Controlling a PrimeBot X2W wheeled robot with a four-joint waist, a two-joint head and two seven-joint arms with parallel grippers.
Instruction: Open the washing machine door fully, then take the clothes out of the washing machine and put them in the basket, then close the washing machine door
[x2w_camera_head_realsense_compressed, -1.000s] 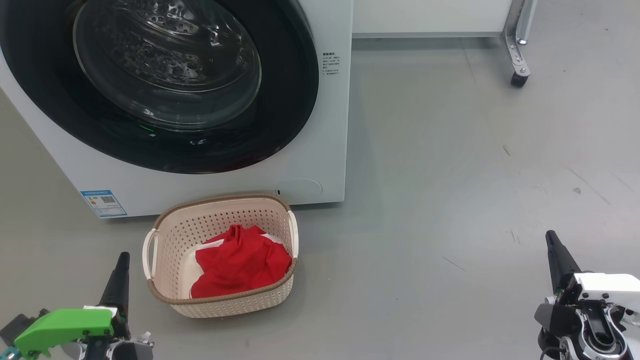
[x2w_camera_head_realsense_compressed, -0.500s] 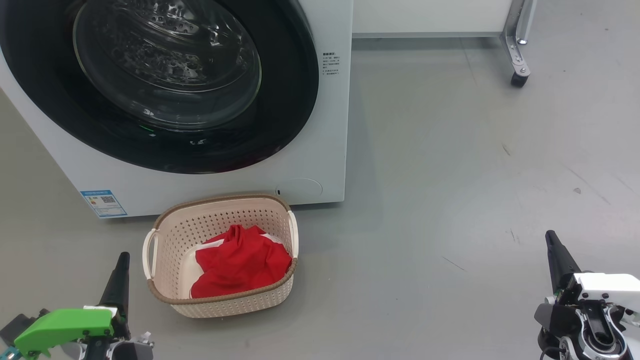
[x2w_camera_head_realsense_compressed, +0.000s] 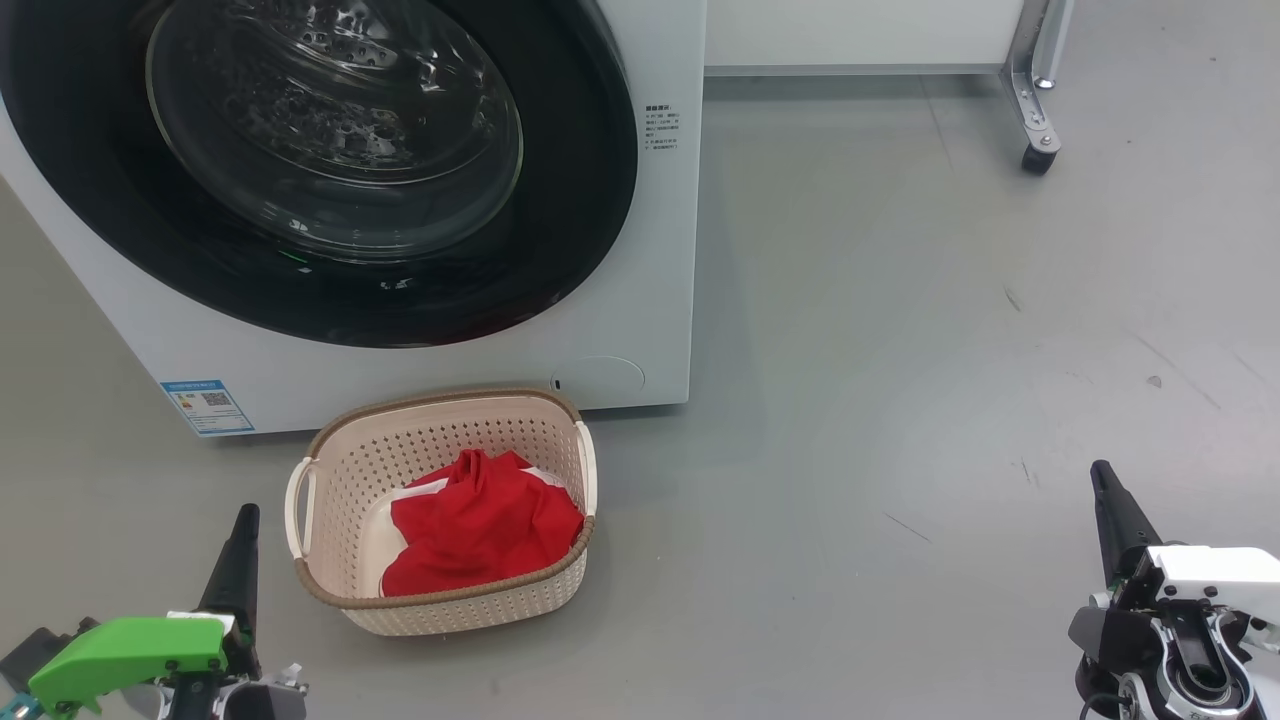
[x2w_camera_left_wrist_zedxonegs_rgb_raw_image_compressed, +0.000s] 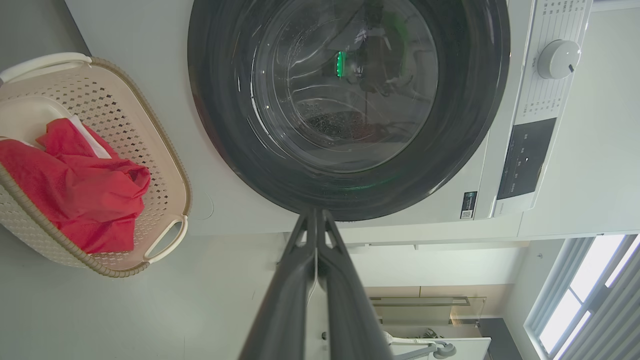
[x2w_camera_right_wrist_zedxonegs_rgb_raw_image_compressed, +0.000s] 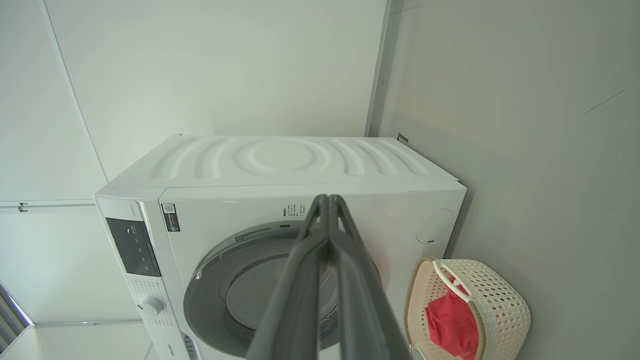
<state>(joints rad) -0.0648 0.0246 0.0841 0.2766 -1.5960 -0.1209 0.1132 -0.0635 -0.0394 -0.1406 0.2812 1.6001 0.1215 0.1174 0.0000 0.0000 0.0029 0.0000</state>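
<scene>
Clothes (x2w_camera_head_realsense_compressed: 480, 525) in basket (x2w_camera_head_realsense_compressed: 440, 400): likely soft, light, floppy; pinch at raised fold. Door (x2w_camera_head_realsense_compressed: 560, 250) shut, glossy, probably stiff. Left pincer (x2w_camera_head_realsense_compressed: 244, 515), right pincer (x2w_camera_head_realsense_compressed: 1102, 472) pressed together, empty.

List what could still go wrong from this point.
1. The washing machine door looks closed, but whether it latched cannot be told; it may swing open.
2. The basket holding the clothes stands near the left gripper; a forward move might knock it.
</scene>
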